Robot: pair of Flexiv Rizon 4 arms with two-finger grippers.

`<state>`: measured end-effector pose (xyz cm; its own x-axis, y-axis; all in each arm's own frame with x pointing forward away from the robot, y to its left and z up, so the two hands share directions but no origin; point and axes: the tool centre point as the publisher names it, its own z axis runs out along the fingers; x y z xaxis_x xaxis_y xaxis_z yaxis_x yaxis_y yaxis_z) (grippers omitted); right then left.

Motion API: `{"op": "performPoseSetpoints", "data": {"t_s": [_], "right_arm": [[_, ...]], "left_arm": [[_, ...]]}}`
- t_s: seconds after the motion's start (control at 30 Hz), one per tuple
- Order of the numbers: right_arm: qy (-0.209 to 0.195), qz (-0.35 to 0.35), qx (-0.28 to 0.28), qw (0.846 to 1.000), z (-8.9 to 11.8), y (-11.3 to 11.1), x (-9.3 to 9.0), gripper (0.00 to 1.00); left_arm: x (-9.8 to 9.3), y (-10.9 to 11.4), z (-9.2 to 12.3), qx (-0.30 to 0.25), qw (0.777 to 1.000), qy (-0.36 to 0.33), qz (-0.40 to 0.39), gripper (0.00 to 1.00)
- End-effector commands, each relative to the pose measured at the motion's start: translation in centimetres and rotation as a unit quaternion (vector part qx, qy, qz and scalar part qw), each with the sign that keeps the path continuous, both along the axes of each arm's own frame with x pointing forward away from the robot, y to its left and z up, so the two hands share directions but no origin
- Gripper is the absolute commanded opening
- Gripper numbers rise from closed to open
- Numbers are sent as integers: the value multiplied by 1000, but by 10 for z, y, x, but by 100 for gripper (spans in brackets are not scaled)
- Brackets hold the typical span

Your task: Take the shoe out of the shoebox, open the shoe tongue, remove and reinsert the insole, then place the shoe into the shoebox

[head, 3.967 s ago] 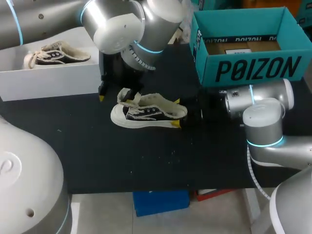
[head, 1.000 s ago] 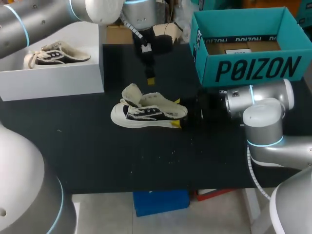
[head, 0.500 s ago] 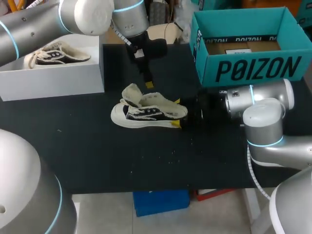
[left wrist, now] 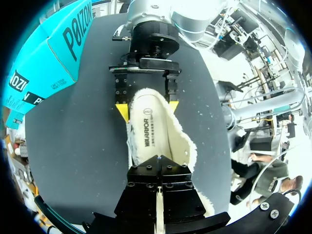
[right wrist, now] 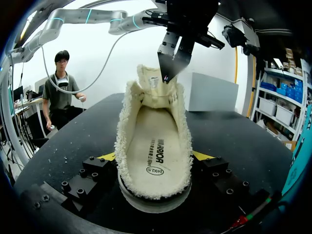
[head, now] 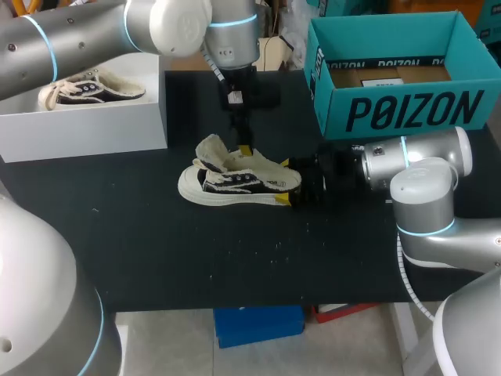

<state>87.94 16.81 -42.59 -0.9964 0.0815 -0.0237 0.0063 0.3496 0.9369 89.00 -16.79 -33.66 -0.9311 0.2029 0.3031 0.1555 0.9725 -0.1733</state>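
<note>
Right wrist view, nearest first: the right gripper (right wrist: 155, 157) is clamping the shoe (right wrist: 152, 122) at the heel, its fingers standing wide with one yellow tip pressing on each side. The shoe is sitting sole down on the black table (right wrist: 63, 151), heel toward this gripper and toe pointing away. The fleecy insole (right wrist: 156, 146) is lying inside it. Farther along, the tongue (right wrist: 152, 80) is standing up, pulled back toward the toe. Over it the left gripper (right wrist: 168, 68) is hanging down, its two fingers pressing together with nothing showing between them. Its tips are sitting right beside the tongue's upper edge. Whether they are touching it I cannot tell.

Left wrist view is looking straight down on the shoe's opening, with the left gripper's closed fingers over the toe end and the right gripper's yellow tips flanking the heel beyond.

Head view is showing the shoe near the table's middle, outside both boxes, toe toward the view's left. The right arm (head: 411, 157) is lying low along the table from the right. The left arm (head: 78, 35) is coming in from the far left. At the back left, a white box (head: 86, 129) is holding a second shoe (head: 90, 86). At the back right, the teal shoebox (head: 407, 113) is standing open, well apart from the shoe.
</note>
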Motion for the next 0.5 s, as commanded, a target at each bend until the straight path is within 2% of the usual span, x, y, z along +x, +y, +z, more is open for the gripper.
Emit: {"op": "performPoseSetpoints", "data": {"t_s": [0.03,0.5], "right_arm": [[0,0,0,1000,-2,0,1,0],[0,0,0,1000,-2,0,1,0]], "left_arm": [[1,-5,-20,2,1000,20,-1,0],[-22,-10,-55,-12,999,40,0,0]]}}
